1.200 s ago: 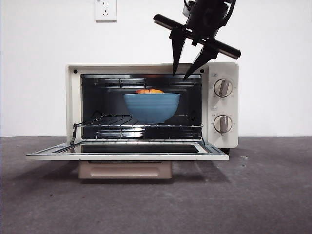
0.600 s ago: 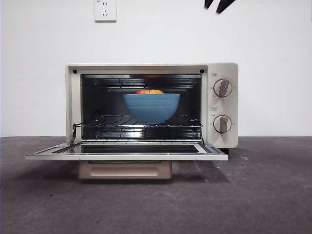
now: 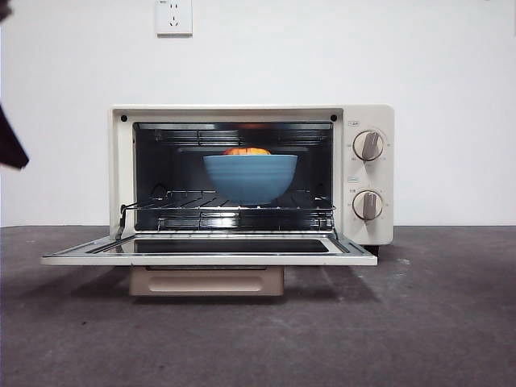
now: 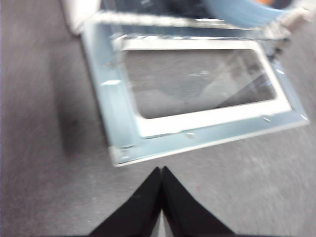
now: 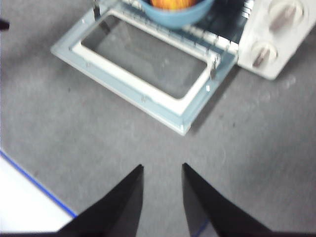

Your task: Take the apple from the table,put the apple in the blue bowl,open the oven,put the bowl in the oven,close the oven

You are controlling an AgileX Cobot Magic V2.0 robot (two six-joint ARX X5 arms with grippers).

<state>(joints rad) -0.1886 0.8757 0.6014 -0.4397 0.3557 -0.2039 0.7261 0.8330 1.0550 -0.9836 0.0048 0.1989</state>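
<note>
The cream oven (image 3: 372, 173) stands with its door (image 3: 210, 256) folded down flat above the table (image 3: 403, 322). The blue bowl (image 3: 250, 177) sits on the rack inside, and the apple (image 3: 247, 151) peeks orange over its rim. My left gripper (image 4: 161, 170) is shut and empty, hovering over the table to the left of the door; it shows as a dark shape (image 3: 10, 145) at the front view's left edge. My right gripper (image 5: 162, 168) is open and empty, high above the table in front of the door (image 5: 128, 89), with bowl (image 5: 173, 17) and apple (image 5: 173, 4) beyond.
A wall socket (image 3: 174, 16) is on the white wall behind the oven. Two grey knobs (image 3: 368, 145) are on the oven's right panel. A blue line and a white area (image 5: 29, 207) border the table near the right arm.
The right gripper rose from the oven's top right corner and left the front view. A dark arm part has come in at the left edge. Bowl and door have not moved.
</note>
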